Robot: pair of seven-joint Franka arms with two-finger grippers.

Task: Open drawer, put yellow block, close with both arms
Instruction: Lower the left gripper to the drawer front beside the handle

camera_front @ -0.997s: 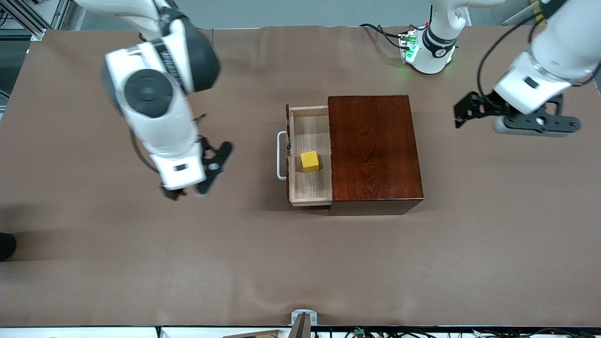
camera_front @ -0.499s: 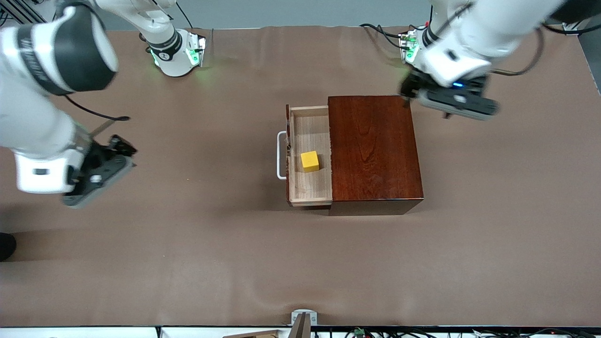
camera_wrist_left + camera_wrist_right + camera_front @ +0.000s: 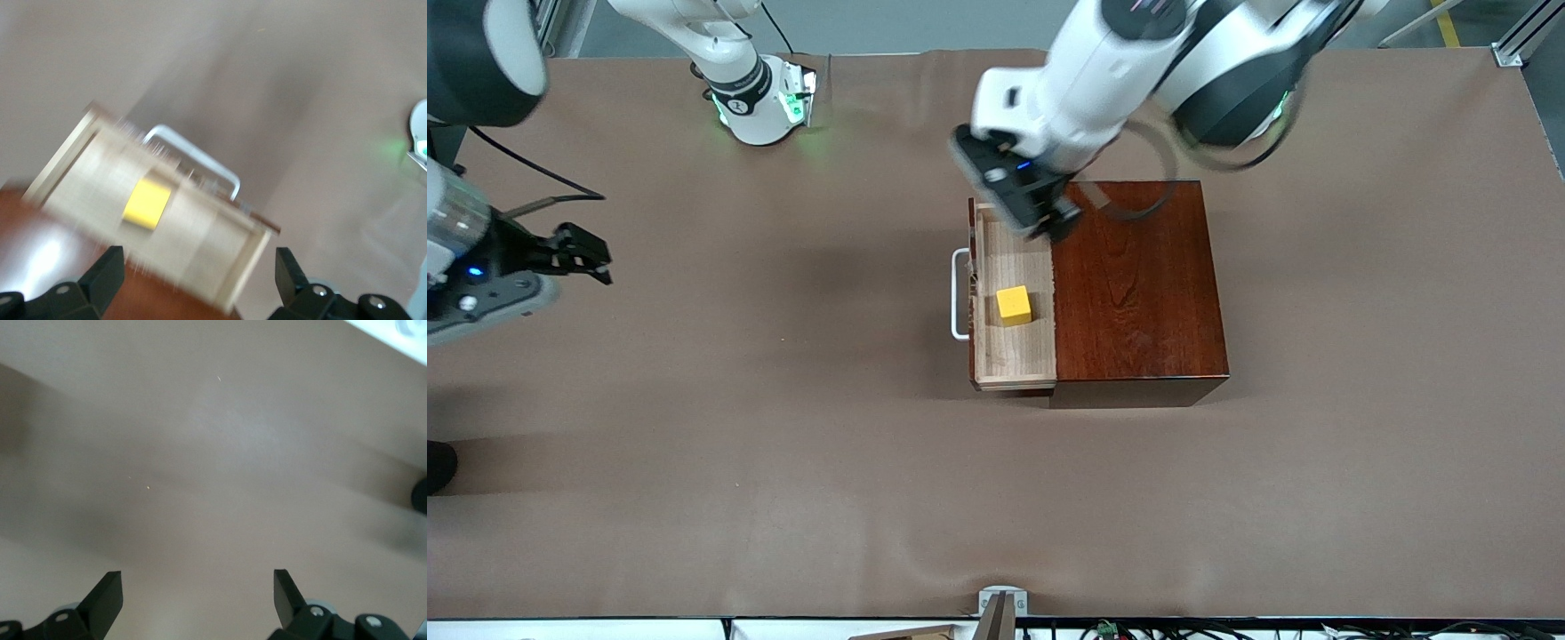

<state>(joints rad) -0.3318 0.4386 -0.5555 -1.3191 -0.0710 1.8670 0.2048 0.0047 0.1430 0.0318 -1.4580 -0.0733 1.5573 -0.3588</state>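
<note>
At centre frame the drawer (image 3: 1012, 298) stands pulled out of the dark wooden box (image 3: 1134, 284), the yellow block (image 3: 1014, 305) lying inside it. Over its upper end hangs my left gripper (image 3: 1049, 218), fingers spread wide. My right gripper (image 3: 583, 258) waits at mid-left over bare table (image 3: 783, 444), fingers apart. The front view and my left wrist view both show the white handle (image 3: 197, 157) from above.

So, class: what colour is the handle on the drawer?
White. The handle on the drawer shows best in the front view.
</note>
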